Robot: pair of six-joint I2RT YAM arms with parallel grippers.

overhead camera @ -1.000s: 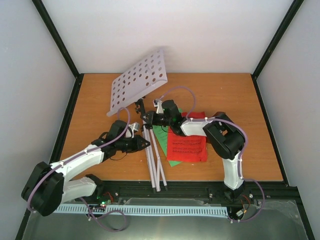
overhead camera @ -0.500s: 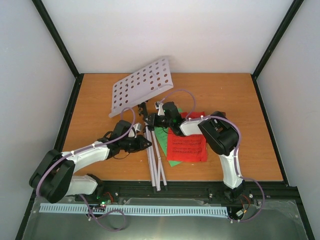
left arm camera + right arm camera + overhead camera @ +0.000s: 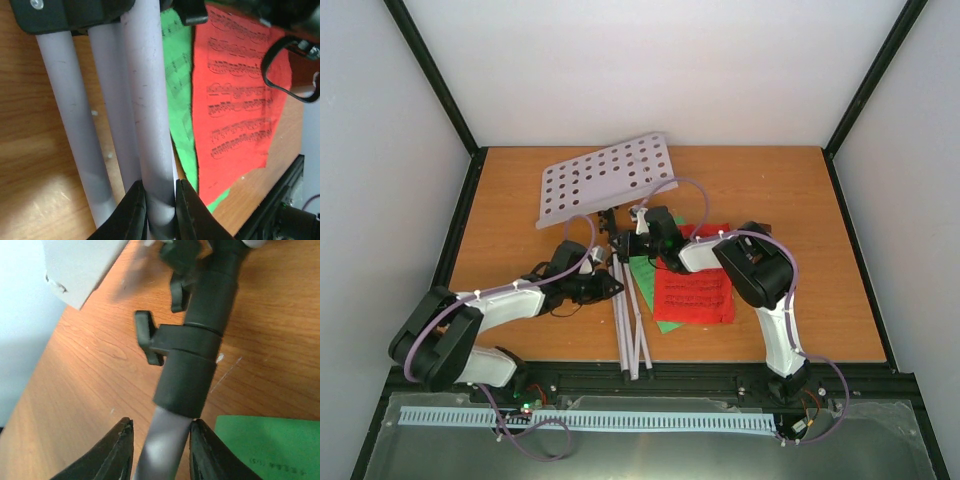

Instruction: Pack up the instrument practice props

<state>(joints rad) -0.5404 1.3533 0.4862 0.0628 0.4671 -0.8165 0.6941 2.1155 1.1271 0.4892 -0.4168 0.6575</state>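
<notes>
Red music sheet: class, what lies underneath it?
A green music sheet lies under the red music sheet, showing along its left edge and near corner. Both rest on the wooden table. How far the green runs beneath is covered.

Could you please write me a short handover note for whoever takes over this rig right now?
Left tool: shut on one silver leg of the stand; the legs are folded together on the table.
Right tool: open, straddling the pole just below its black collar.
Perforated tray: on the stand, at the far side.
Red sheet lies on the green sheet, right of the legs. No metronome in view.
Done: legs folded.
Left: probably fold down the tray, gather the sheets, stow everything.
</notes>
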